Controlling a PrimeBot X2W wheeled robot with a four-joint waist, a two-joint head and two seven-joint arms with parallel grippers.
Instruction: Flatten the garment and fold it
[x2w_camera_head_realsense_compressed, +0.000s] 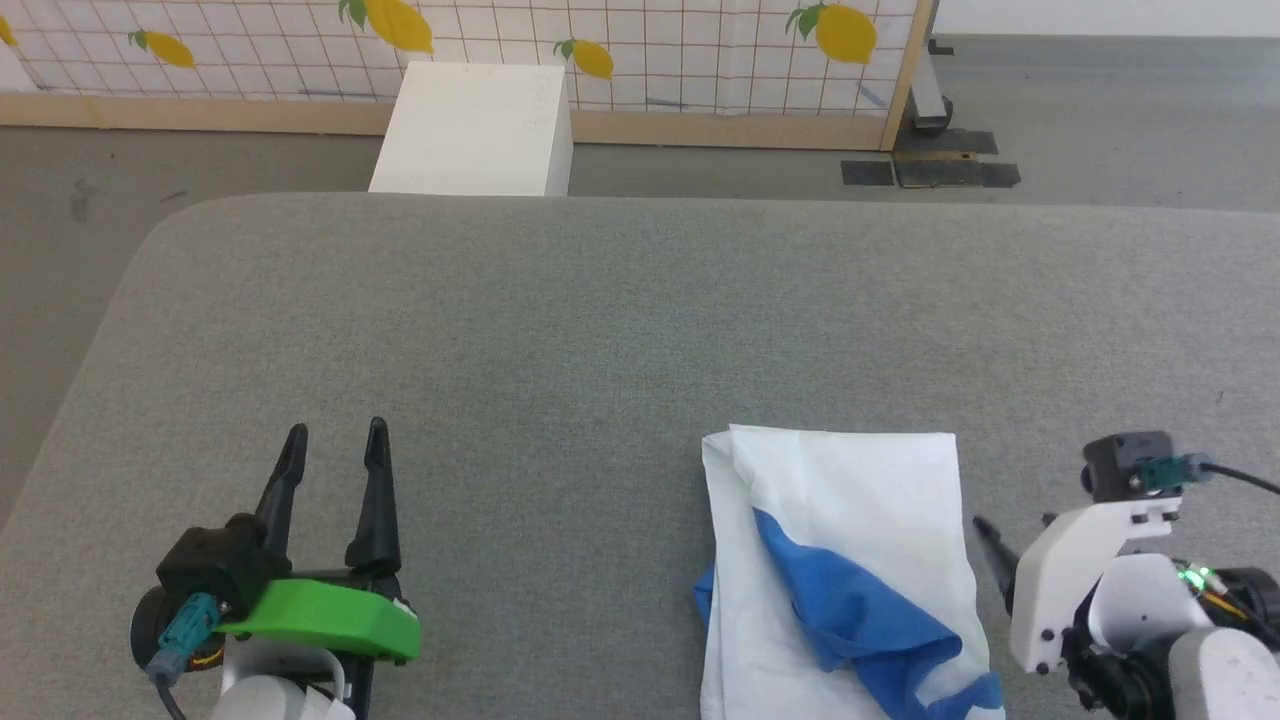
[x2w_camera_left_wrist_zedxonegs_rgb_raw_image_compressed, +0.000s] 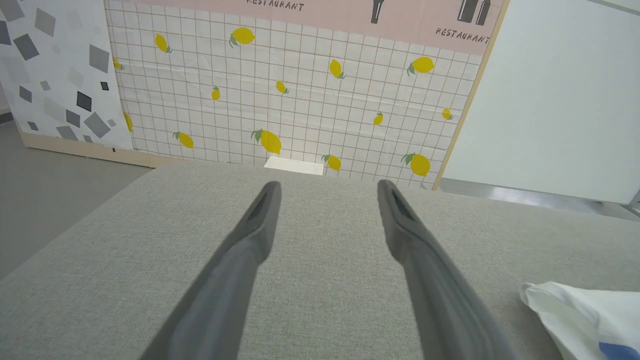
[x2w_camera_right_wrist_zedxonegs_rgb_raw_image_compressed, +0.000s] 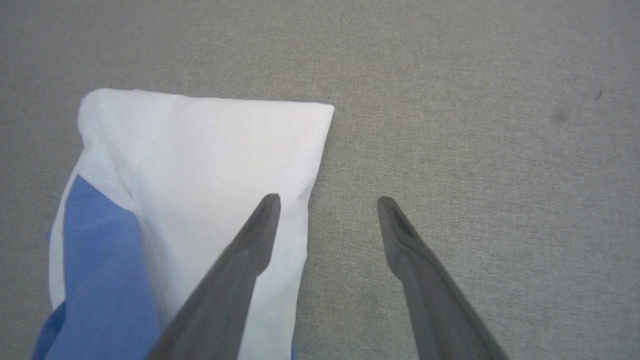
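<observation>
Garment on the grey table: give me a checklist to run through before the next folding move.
1. Left gripper open and empty: ok.
2. Right gripper open and empty: ok.
3. Right gripper placed at the garment: ok, it straddles the white cloth's edge over the table.
4. Cloth lying flat: not ok, the blue sleeve lies bunched across the white body.
5. Near end tidy: cannot tell, it runs off the head view's bottom edge.
</observation>
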